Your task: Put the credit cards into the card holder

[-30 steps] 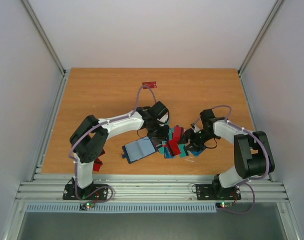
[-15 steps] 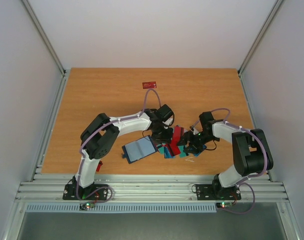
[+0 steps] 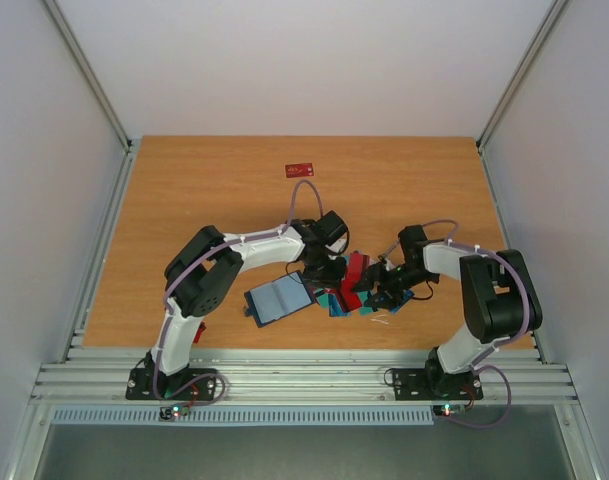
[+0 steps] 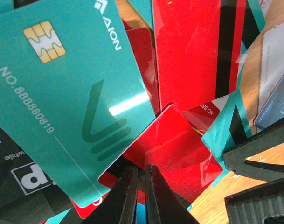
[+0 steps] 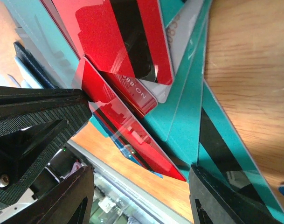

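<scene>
The card holder (image 3: pixel 279 298) lies open on the table, grey-blue inside up, left of a heap of credit cards (image 3: pixel 349 285). My left gripper (image 3: pixel 331 268) is down on the heap's left side. In the left wrist view its fingers (image 4: pixel 141 170) are pressed together on the edge of a red card (image 4: pixel 179 149), beside a teal chip card (image 4: pixel 72 93). My right gripper (image 3: pixel 376 292) is at the heap's right side. In the right wrist view it (image 5: pixel 137 196) is partly open, with the red card (image 5: pixel 128 135) tilted up between its fingers.
A lone red card (image 3: pixel 300 169) lies at the far middle of the table. A red object (image 3: pixel 196 325) shows by the left arm's lower link. Teal, red and pale grey cards overlap under both grippers. Bare wood (image 5: pixel 253 70) lies right of the heap.
My left arm has come down onto the heap of cards, then held there. The right gripper has shifted only slightly.
</scene>
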{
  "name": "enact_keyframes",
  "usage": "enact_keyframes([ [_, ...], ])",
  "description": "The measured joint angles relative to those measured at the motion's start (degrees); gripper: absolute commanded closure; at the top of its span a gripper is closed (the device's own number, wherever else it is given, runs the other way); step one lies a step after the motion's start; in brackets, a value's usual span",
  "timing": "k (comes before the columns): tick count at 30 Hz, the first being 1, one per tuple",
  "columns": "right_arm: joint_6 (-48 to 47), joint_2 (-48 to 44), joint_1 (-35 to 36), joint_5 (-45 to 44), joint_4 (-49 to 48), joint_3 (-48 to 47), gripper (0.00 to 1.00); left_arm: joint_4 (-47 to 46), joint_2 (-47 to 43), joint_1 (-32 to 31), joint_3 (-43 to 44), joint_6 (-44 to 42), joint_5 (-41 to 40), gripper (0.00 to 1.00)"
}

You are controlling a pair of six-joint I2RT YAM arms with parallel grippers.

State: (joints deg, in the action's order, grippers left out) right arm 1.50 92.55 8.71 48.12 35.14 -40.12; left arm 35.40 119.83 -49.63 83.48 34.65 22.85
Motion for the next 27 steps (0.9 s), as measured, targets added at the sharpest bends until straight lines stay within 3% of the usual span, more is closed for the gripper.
enact_keyframes([
  [27, -2.1, 3.1, 2.3, 6.4, -2.2, 2.4, 0.49, -8.6, 0.0, 0.4, -4.1, -0.8, 7.2, 0.92],
])
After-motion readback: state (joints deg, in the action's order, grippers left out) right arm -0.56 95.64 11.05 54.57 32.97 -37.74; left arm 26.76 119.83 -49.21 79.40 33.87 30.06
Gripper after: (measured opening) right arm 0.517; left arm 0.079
